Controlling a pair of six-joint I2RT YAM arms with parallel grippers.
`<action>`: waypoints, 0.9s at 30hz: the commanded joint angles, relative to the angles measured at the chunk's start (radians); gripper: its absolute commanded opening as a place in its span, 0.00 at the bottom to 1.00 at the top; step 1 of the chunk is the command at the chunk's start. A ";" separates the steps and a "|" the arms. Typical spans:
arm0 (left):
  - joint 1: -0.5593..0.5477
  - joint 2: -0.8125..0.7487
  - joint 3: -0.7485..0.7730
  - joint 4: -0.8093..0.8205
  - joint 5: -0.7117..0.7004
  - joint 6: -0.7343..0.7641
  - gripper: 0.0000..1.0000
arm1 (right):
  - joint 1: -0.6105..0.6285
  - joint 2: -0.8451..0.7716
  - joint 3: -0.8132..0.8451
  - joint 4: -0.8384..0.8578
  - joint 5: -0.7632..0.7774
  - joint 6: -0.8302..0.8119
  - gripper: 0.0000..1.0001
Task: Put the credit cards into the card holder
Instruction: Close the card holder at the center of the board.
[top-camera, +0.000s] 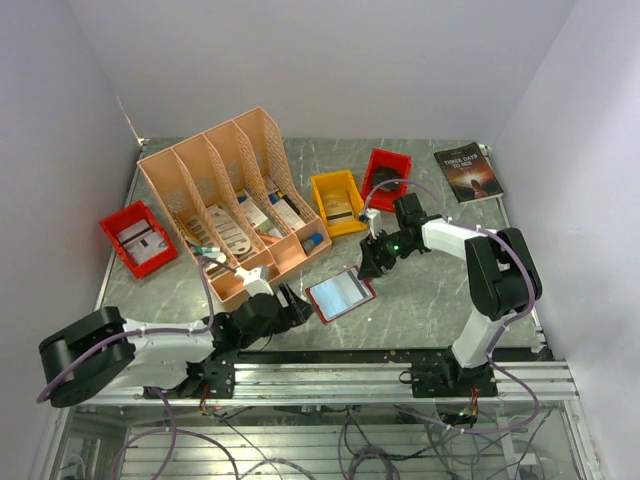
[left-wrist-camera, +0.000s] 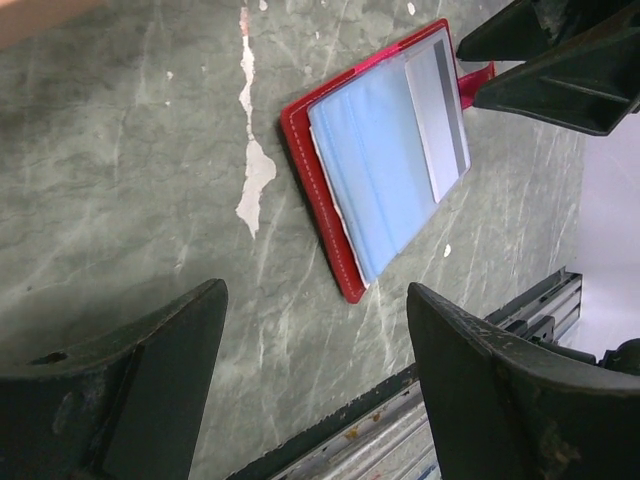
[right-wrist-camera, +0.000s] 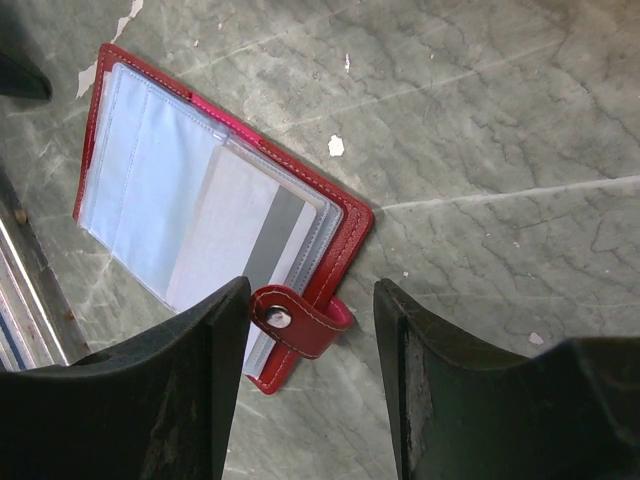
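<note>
The right gripper (right-wrist-camera: 312, 288) is hanging low over the table (top-camera: 440, 300) with its two dark fingers standing partly apart and pinching nothing. Seen from its own camera, the red snap strap (right-wrist-camera: 305, 320) of the card holder (right-wrist-camera: 190, 200) is lying in the gap between them, and I cannot tell whether either finger is brushing it. The card holder is lying open and flat on the green marbled top, near the front edge and between the two arms, with its clear pockets facing up. One greyish card (right-wrist-camera: 240, 235) with a dark stripe is sitting in the pocket at the strap end; I am not making out any other cards loose beside it. The left gripper (left-wrist-camera: 315, 295) is hovering at the opposite end with its fingers spread wide and empty, and the holder is lying just ahead of its tips, not touching them. As I am reading it, the next move is turning on the holder's long axis, which is running from one gripper to the other and slanting away from the left arm toward the right, so each arm is facing a short end. The right gripper is the nearer, poised over the strap edge, while the left one is standing just off the far short side. Judging by that, the right is placed to pin or lift the strap end and the left to come in along the pockets.
</note>
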 joint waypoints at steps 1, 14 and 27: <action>0.005 0.080 0.033 0.121 0.013 -0.013 0.83 | 0.005 0.030 0.016 -0.006 0.033 0.019 0.52; 0.008 0.297 0.057 0.297 -0.015 -0.058 0.79 | 0.053 0.084 0.028 -0.066 0.008 -0.004 0.41; 0.007 0.387 0.049 0.672 0.057 0.091 0.68 | 0.065 0.092 0.028 -0.073 -0.007 0.000 0.38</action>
